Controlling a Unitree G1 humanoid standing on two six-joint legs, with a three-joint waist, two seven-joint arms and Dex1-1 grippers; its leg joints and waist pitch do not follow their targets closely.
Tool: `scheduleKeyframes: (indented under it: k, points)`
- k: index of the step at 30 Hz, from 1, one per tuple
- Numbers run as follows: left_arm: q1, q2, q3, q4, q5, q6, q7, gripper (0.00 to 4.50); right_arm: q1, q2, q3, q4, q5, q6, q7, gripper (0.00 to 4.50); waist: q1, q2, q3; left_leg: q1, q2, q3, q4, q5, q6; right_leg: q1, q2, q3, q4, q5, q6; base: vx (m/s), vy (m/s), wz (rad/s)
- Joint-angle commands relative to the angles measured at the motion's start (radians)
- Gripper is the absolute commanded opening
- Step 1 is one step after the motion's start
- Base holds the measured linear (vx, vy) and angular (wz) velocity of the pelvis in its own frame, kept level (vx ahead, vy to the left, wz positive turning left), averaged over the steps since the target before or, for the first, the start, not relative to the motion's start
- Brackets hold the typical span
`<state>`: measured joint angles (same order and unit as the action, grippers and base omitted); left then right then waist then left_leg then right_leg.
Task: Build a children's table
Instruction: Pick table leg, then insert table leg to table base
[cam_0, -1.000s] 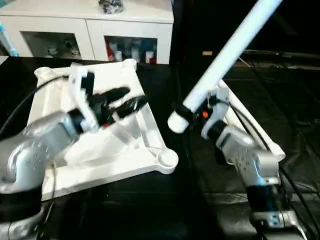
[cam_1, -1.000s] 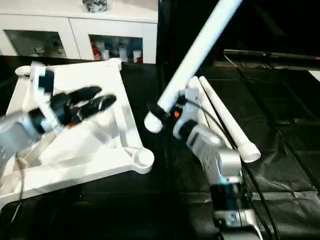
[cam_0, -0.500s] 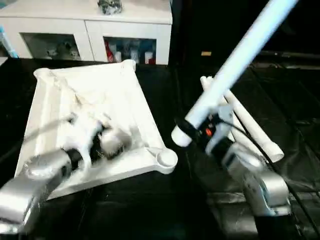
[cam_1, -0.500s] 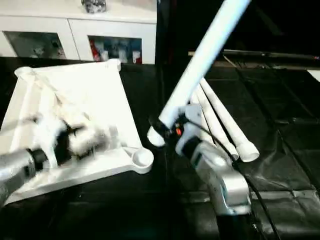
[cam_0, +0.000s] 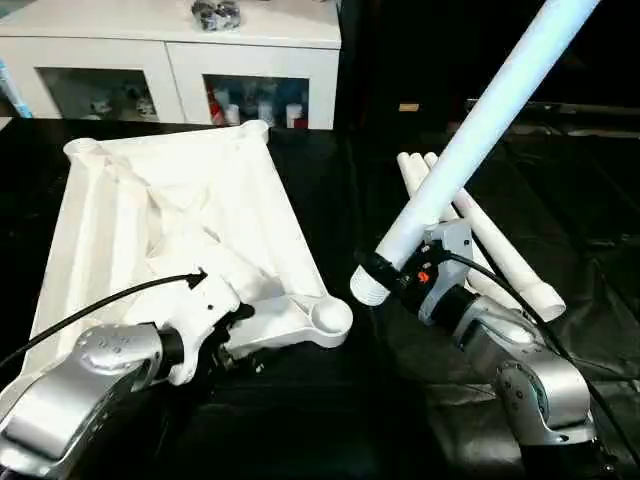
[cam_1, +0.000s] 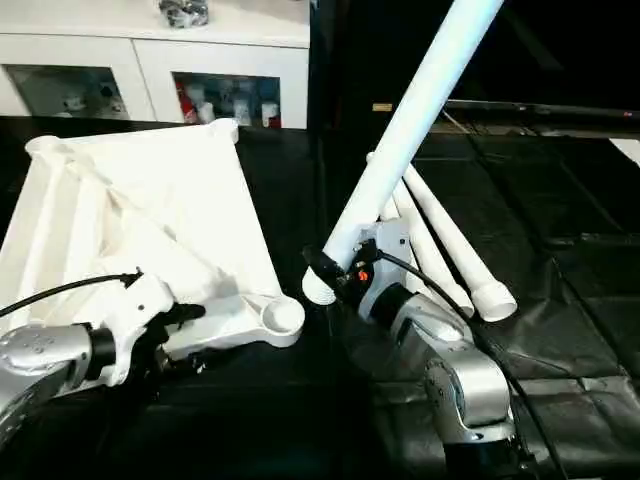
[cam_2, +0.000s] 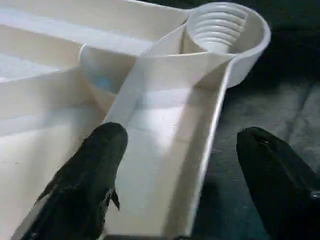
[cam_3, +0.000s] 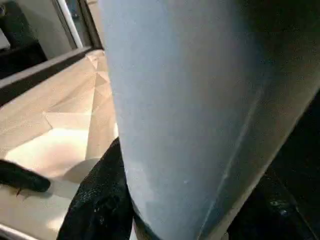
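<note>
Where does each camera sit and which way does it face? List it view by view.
Head stereo pair: looks forward and down over both silver forearms at the upturned table top.
Left wrist: looks along the left gripper, its fingers astride the top's edge near the corner socket.
Right wrist: looks along the right gripper, clamped on the leg.
Shared: all show the table top.

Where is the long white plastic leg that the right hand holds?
The long white plastic leg rises slanted, right of the white tabletop.
</note>
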<state>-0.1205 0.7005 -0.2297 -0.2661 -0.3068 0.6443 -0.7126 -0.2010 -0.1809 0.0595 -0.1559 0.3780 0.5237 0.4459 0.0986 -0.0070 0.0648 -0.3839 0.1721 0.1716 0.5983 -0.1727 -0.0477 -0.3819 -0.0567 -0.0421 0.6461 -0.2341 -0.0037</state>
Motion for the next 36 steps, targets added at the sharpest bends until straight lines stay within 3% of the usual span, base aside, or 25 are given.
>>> scheduleKeyframes:
  k: [1, 9, 12, 14, 16, 17, 18, 20, 21, 23, 33, 36]
  points:
    - [-0.017, -0.001, -0.006, 0.009, 0.01, 0.005, 0.001, 3.68, -0.001, -0.005, 0.0, -0.027, 0.001, 0.025, -0.002, 1.91, 0.0, 0.019, -0.064, 0.024, 0.048, -0.022, -0.08, -0.226, -0.066, 0.028, -0.074, 0.051, -0.082, -0.108, -0.153, 0.0, 0.0, 0.0]
    - [-0.045, -0.002, -0.028, 0.024, 0.014, -0.007, -0.053, 2.86, 0.015, 0.0, -0.024, -0.058, 0.043, 0.056, -0.009, 1.91, -0.004, 0.025, -0.064, 0.026, 0.05, -0.023, -0.08, -0.241, -0.066, 0.028, -0.073, 0.05, -0.083, -0.112, -0.16, 0.0, 0.0, 0.0]
    - [-0.047, -0.002, -0.029, 0.029, 0.017, -0.008, -0.055, 2.79, 0.015, 0.002, -0.035, -0.056, 0.04, 0.049, -0.02, 1.91, -0.005, 0.024, -0.065, 0.025, 0.049, -0.023, -0.079, -0.235, -0.066, 0.029, -0.074, 0.05, -0.08, -0.095, -0.166, 0.0, 0.0, 0.0]
    - [-0.054, 0.01, -0.04, 0.048, 0.031, -0.023, -0.071, 2.44, 0.014, 0.004, -0.043, -0.054, 0.037, 0.046, -0.025, 1.91, -0.006, 0.026, -0.065, 0.025, 0.047, -0.022, -0.078, -0.237, -0.066, 0.03, -0.074, 0.05, -0.082, -0.103, -0.167, 0.0, 0.0, 0.0]
    - [-0.057, 0.016, -0.046, 0.053, 0.036, -0.029, -0.083, 2.44, 0.013, 0.001, -0.041, -0.054, 0.034, 0.043, -0.022, 1.91, -0.008, 0.03, -0.065, 0.025, 0.047, -0.023, -0.079, -0.243, -0.066, 0.029, -0.073, 0.05, -0.084, -0.113, -0.162, 0.0, 0.0, 0.0]
    - [-0.06, 0.02, -0.05, 0.056, 0.037, -0.029, -0.094, 2.24, 0.015, -0.002, -0.038, -0.057, 0.033, 0.043, -0.019, 1.91, -0.007, 0.029, -0.066, 0.025, 0.047, -0.024, -0.079, -0.244, -0.066, 0.03, -0.074, 0.05, -0.083, -0.117, -0.162, 0.0, 0.0, 0.0]
    - [-0.062, 0.026, -0.054, 0.056, 0.034, -0.027, -0.108, 2.24, 0.017, -0.005, -0.036, -0.06, 0.033, 0.044, -0.014, 1.91, -0.006, 0.036, -0.067, 0.026, 0.047, -0.024, -0.078, -0.246, -0.067, 0.029, -0.074, 0.05, -0.082, -0.117, -0.164, 0.0, 0.0, 0.0]
    - [-0.063, 0.03, -0.057, 0.056, 0.031, -0.024, -0.12, 2.03, 0.02, -0.008, -0.033, -0.064, 0.033, 0.045, -0.014, 1.91, -0.008, 0.033, -0.066, 0.026, 0.048, -0.024, -0.079, -0.245, -0.066, 0.029, -0.073, 0.05, -0.082, -0.106, -0.167, 0.0, 0.0, 0.0]
    - [-0.067, 0.037, -0.064, 0.056, 0.03, -0.018, -0.138, 1.98, 0.025, -0.013, -0.031, -0.07, 0.033, 0.05, -0.015, 1.91, -0.009, 0.04, -0.067, 0.026, 0.047, -0.024, -0.078, -0.25, -0.068, 0.028, -0.073, 0.05, -0.082, -0.103, -0.169, 0.0, 0.0, 0.0]
    - [-0.072, 0.037, -0.069, 0.057, 0.029, -0.011, -0.147, 1.94, 0.031, -0.015, -0.03, -0.079, 0.037, 0.055, -0.012, 1.91, -0.008, 0.043, -0.067, 0.026, 0.047, -0.024, -0.078, -0.251, -0.068, 0.029, -0.073, 0.05, -0.082, -0.1, -0.172, 0.0, 0.0, 0.0]
    - [-0.128, -0.011, -0.073, 0.128, 0.048, -0.014, -0.147, 1.14, 0.012, -0.037, 0.011, -0.054, -0.011, 0.029, 0.0, 1.91, -0.009, 0.044, -0.07, 0.026, 0.045, -0.024, -0.075, -0.254, -0.065, 0.031, -0.074, 0.049, -0.085, -0.122, -0.172, 0.0, 0.0, 0.0]
    - [-0.157, -0.022, -0.104, 0.175, 0.075, -0.018, -0.156, 0.94, -0.014, -0.046, 0.022, -0.03, -0.015, 0.032, 0.016, 1.91, -0.011, 0.054, -0.07, 0.026, 0.045, -0.025, -0.075, -0.261, -0.067, 0.032, -0.073, 0.049, -0.085, -0.11, -0.177, 0.0, 0.0, 0.0]
